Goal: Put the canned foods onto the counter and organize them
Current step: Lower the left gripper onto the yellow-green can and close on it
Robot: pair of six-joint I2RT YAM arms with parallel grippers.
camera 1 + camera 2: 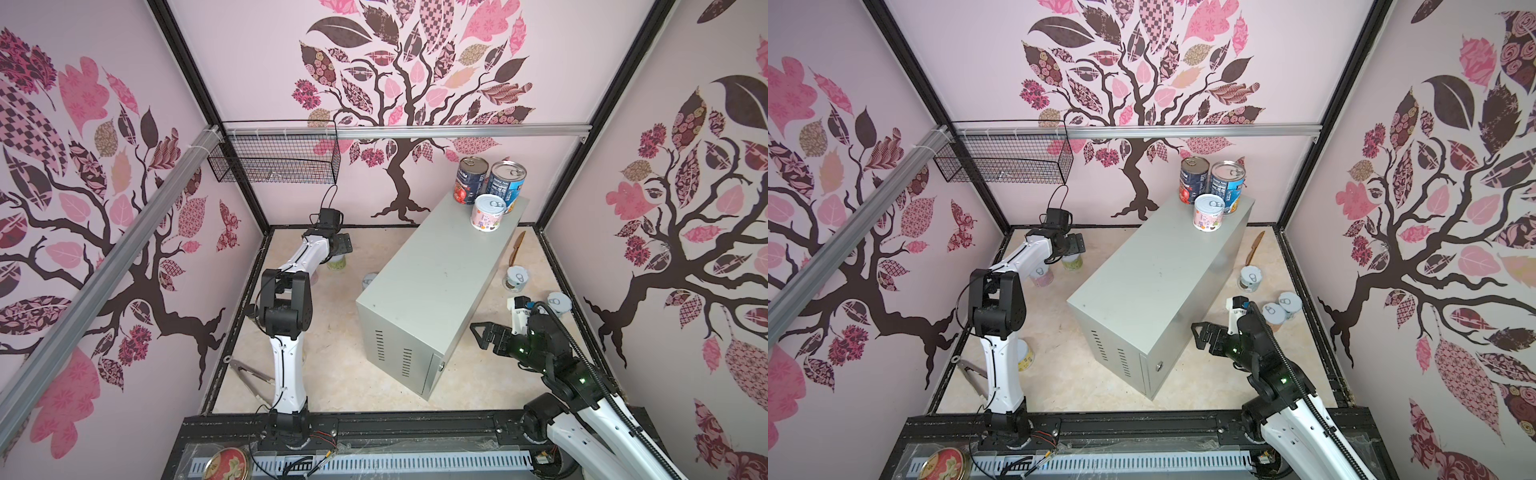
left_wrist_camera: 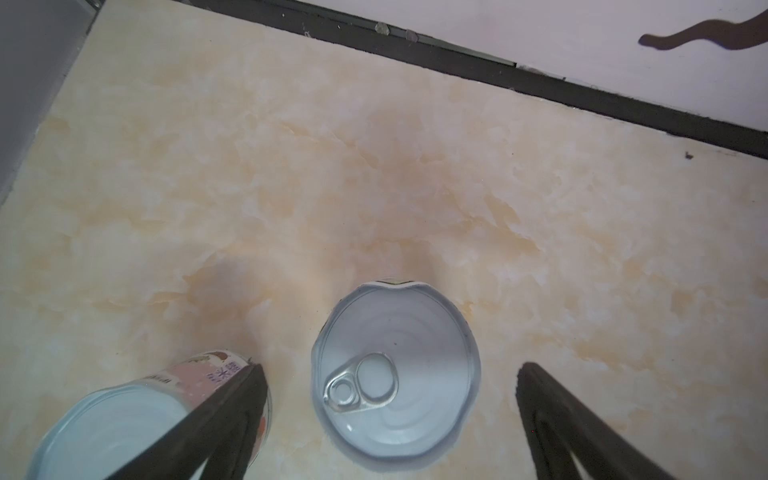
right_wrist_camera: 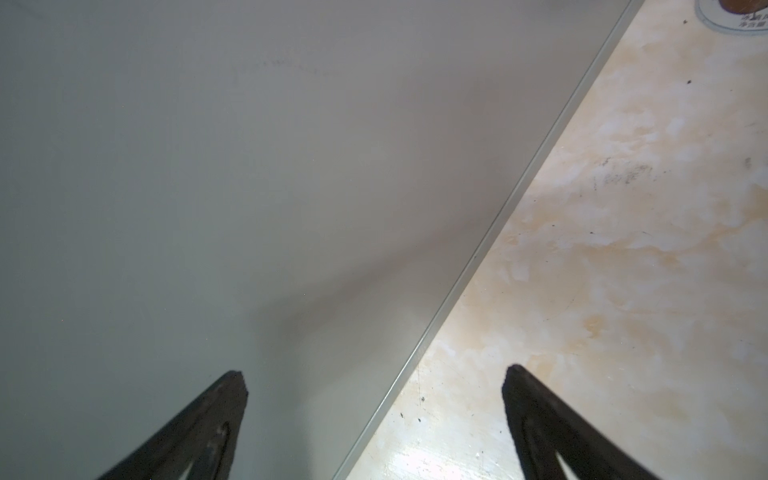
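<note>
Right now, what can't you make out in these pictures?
- Silver-lidded can: in a top view, mostly hidden behind the counter.
- Yellowish can: in a top view, half behind the left arm.
- Pink-labelled can: left wrist view, cut off by the picture's edge.
- Round white-rimmed thing: right wrist view, cut off; unidentifiable.

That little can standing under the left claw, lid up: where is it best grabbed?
Probably by its round sides, from straight above: the can stands upright, lid up, and the open left gripper hangs over it. Mind the pink can close beside one finger.
</note>
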